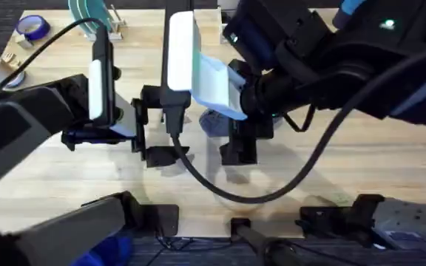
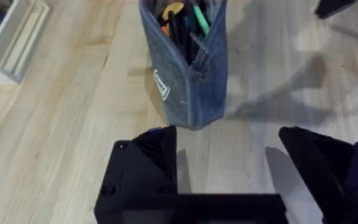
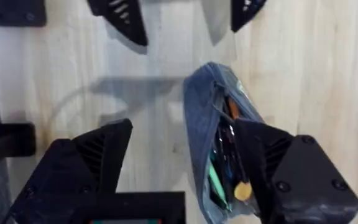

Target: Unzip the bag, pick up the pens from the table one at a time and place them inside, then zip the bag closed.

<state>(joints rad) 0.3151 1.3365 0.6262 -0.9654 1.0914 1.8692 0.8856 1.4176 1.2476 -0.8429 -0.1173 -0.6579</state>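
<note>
From my left wrist camera, the left gripper (image 2: pixel 229 163) has its black fingers spread wide and empty above the tabletop (image 2: pixel 61 143). Just ahead of the gap between those fingers stands the bag (image 2: pixel 188 81), grey-blue, on its long base, apart from both fingertips. Its zipper is open at least along the upper stretch I can see, and the pens (image 2: pixel 185 22) sit inside: green, orange and dark tips showing in the mouth. A small white label is on the fabric facing this gripper's left finger.

From my right wrist camera, the right gripper (image 3: pixel 185 155) is also wide open. The bag (image 3: pixel 201 124) lies within the gap, pressed close against one finger (image 3: pixel 272 155); I can't tell whether they actually touch. The other finger is well clear of it. Inside the open seam I see the pens (image 3: pixel 219 174), green and orange among them. Beyond the bag, the left gripper's two fingertips (image 3: pixel 126 22) point back toward mine.

Overhead, both arms crowd the middle of the tabletop (image 1: pixel 390 159), and a blue patch of the bag (image 1: pixel 213 122) peeks out between them.
</note>
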